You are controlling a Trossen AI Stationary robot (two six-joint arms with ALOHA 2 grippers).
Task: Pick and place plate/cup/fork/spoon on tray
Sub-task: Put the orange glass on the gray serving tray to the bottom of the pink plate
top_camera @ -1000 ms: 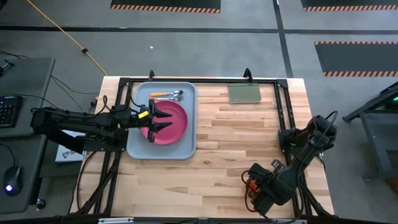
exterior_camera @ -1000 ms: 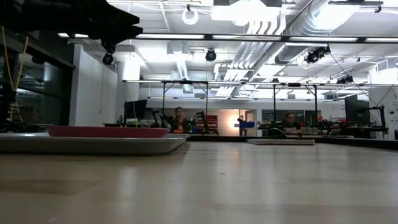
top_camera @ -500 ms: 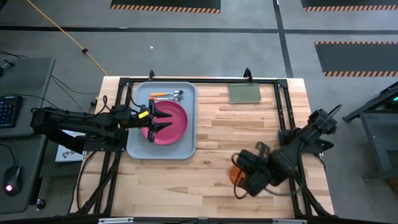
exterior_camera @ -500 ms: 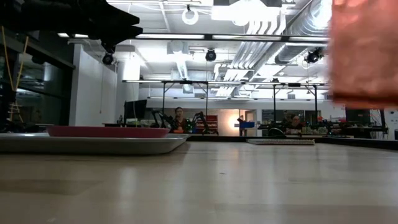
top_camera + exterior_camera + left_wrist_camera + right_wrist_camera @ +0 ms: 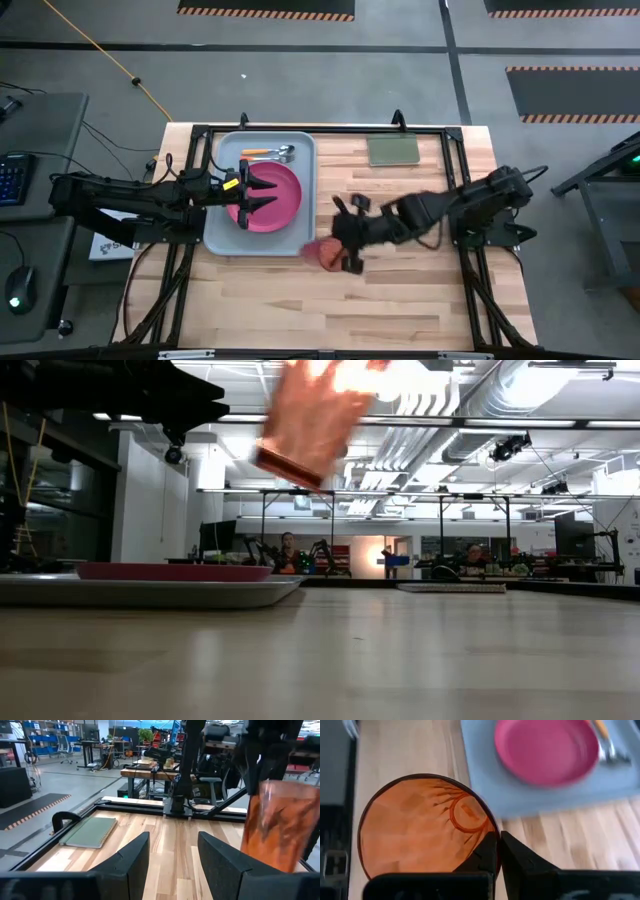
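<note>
Bright, even overhead light fills the scene, with ceiling fixtures glaring at the low view's top. The cup (image 5: 312, 422) is motion-blurred there, and the plate (image 5: 546, 751) smears in the right wrist view.

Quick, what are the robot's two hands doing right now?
Left gripper: open, holding nothing, over the plate.
Right gripper: shut on the cup, carrying it in the air near the tray.

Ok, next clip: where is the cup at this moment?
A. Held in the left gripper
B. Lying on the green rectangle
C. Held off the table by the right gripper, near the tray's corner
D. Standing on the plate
C. The right gripper is pinched on the rim of the cup, and the low view shows the cup tilted in mid-air, just off the corner of the tray; the left gripper hovers open over the plate.
</note>
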